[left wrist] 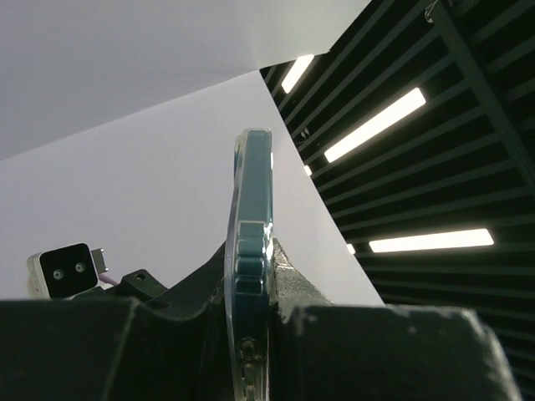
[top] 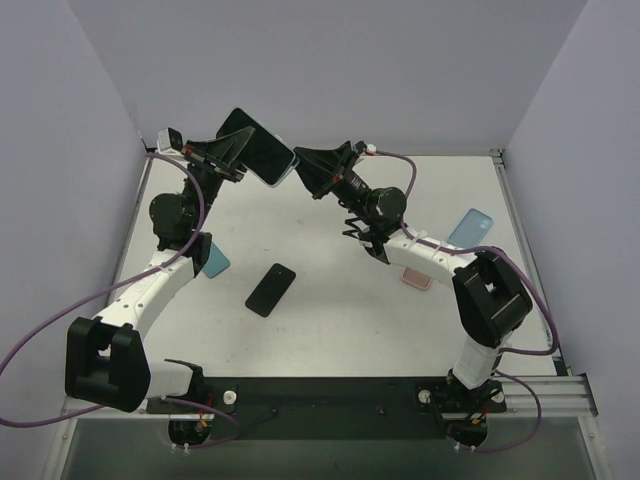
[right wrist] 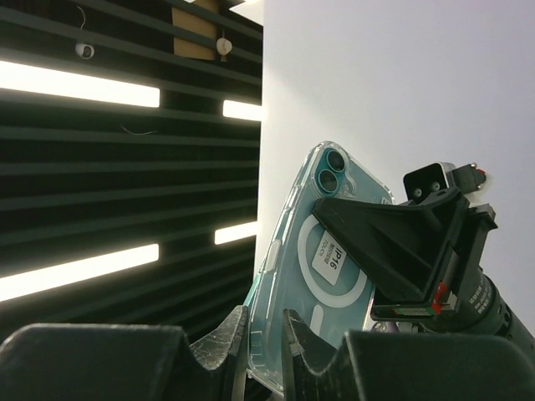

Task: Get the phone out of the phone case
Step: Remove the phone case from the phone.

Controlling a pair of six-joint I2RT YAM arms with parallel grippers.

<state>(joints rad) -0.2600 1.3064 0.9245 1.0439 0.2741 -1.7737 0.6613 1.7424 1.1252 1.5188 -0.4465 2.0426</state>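
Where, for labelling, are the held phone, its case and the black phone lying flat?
Held phone (top: 264, 146): top view, dark screen.
Case (right wrist: 282, 280): right wrist view, its back.
Black phone (top: 270, 289): top view, its middle.

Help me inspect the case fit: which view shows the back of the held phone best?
The right wrist view: the phone faces it back-on, showing the lenses, sticker and clear case. The left wrist view shows only its thin edge; the top view shows its dark front, small and distant.
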